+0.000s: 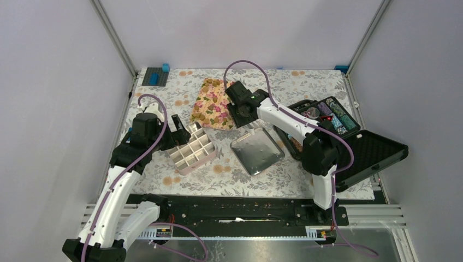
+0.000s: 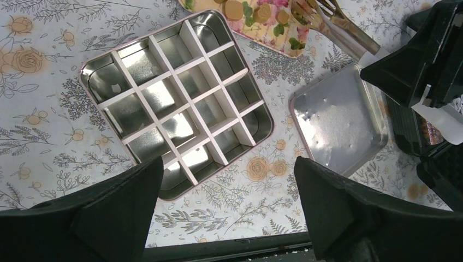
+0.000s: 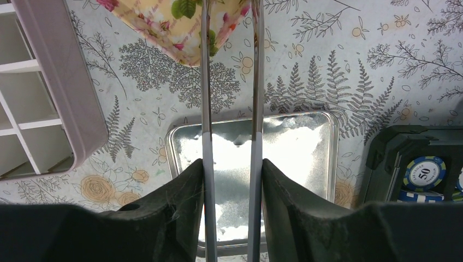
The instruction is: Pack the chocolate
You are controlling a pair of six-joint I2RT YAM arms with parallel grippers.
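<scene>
**Tongs gripped, chocolate waiting on the tray**

The chocolate [image 2: 234, 7] lay as small golden-brown lumps scattered on the flowered tray [image 3: 164, 22], towards the far side of the desk [image 1: 235, 180]. None showed in the divided tin [image 3: 65, 93]. The right arm [image 1: 284, 117] had its jaws clamped on metal tongs [image 3: 205, 109], whose blades ran out over the tray's corner. The left arm [image 1: 123, 169] hung over the tin, jaws wide apart with nothing between them. Each lump looked light and firm, yet smooth enough to squirt from metal tips and soft enough to mark under hard pressure. A gentle pinch across a lump's middle, one piece at a time, seemed the safest hold.
</scene>
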